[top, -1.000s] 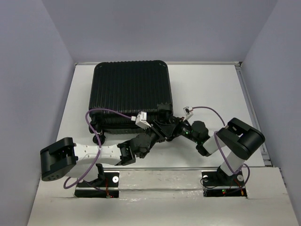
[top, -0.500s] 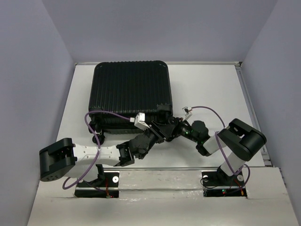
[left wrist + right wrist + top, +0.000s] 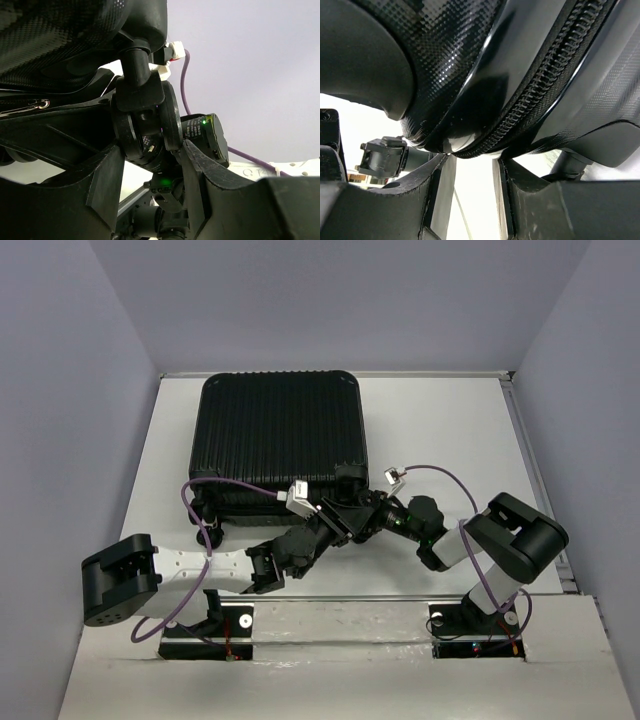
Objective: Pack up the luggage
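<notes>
Lying flat with its ribbed shell facing up, the luggage (image 3: 280, 440) is sitting closed on the far left part of the white table (image 3: 440, 430), its wheeled end facing the near edge. Both arms are pointing inward and meeting at the case's near right corner.

The left gripper (image 3: 330, 516) is coming in from the left at that corner. In its wrist view, the left gripper (image 3: 147, 160) is grasping a small black caster wheel (image 3: 145, 125): the wheel is sitting between the two fingers (image 3: 105, 180), and each pad appears to be pressing against one side of it. Above the wheel, the textured black shell of the luggage (image 3: 60, 35) is filling the upper left of that view, and a purple cable (image 3: 184, 80) is hanging behind it.

The right gripper (image 3: 352, 504) is coming in from the right, just beside the left one. In its wrist view, the right gripper (image 3: 472, 165) is standing released, its fingers (image 3: 440, 195) parted by a narrow gap that is showing only bare table (image 3: 470, 210). Nothing is sitting between them. Their tips are lying right under the rounded edge of the luggage (image 3: 470, 65), where the zipper (image 3: 535, 100) is running closed along the seam; whether the tips are touching the shell I cannot tell.
</notes>
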You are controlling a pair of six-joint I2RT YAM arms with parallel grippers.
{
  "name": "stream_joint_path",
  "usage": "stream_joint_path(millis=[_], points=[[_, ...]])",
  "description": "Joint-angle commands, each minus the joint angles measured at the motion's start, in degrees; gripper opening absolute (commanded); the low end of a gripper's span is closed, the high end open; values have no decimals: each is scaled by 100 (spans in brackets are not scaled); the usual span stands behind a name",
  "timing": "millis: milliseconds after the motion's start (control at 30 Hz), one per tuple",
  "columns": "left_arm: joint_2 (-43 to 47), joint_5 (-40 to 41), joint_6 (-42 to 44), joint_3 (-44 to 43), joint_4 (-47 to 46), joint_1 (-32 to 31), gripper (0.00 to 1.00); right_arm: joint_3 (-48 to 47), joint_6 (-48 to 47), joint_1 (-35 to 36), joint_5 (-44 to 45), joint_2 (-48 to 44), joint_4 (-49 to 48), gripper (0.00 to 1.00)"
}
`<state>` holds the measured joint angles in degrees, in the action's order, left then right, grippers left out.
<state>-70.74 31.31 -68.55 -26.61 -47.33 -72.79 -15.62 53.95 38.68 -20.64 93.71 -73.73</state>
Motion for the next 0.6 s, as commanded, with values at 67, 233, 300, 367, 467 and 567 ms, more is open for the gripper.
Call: stream_joint_path(millis=[67,233,300,367,467,567], points=[[377,-389,-211,-90,-1068,-156,6,-126,-60,35,-124,-168,-2462,41],[421,-336,-176,-64,-1006,-165,6,41,-201,35,25,-380,-2453,61],[438,-336,-141,-81,-989,-174,6,76,-219,35,113,-336,-2444,70],[438,-327,-123,-99,-936,-165,6,59,-201,35,175,-82,-2462,71],[412,-310,-105,-125,-918,-174,6,-82,-157,35,-1,60,-2470,60],[377,-318,-132,-116,-918,-182,6,-143,-219,35,-19,-107,-2453,58]])
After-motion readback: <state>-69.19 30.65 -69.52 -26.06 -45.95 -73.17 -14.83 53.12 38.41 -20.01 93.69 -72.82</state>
